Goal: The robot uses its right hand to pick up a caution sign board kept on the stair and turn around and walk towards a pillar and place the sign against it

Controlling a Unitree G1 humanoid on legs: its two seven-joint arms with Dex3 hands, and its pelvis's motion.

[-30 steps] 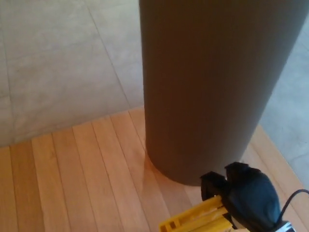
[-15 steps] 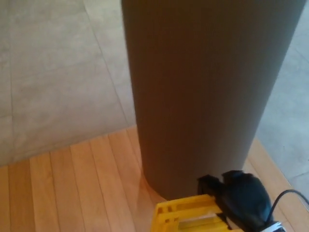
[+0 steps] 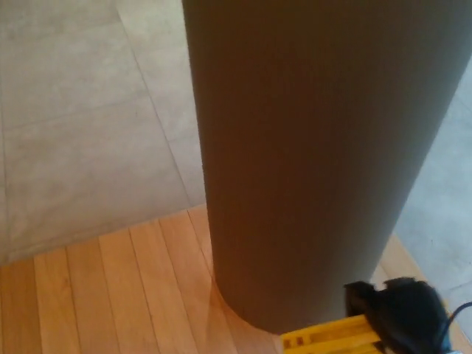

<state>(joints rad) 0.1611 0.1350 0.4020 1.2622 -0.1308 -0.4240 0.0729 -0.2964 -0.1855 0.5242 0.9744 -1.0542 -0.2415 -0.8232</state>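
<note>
Wood floor (image 3: 110, 295) across the near part of the scene: pale orange planks running near to far, slightly slanted toward the far left. Beyond it, on the far left, grey stone tiles (image 3: 81, 133) in large slabs with thin seams; a further strip of the same grey showing at the far right, past the column. Edge between wood and stone running in straight diagonals that pass out of sight behind the column.

Pillar (image 3: 317, 147): wide, round, dull brown, finely ribbed lengthwise, upright, filling most of the centre and right, rising out of the top edge. Base standing on the wood, with a faint warm reflection on the planks just left of it.

Right hand (image 3: 405, 317): black, at the near right corner, just near of the pillar's base, partly cut off by the bottom edge. A thin dark cable (image 3: 459, 311) looping off its right side. Fingers (image 3: 361, 297) wrapped on the top edge of the sign, clamped on it.

Sign (image 3: 332, 341): bright yellow plastic, only its upper edge visible, with small slotted openings along it. Located at the near edge, right of centre, just near of the pillar's foot; contact with the pillar not discernible. Visible edge lying roughly left to right, rising slightly toward the hand; long axis below that out of view.

Left hand nowhere visible.
</note>
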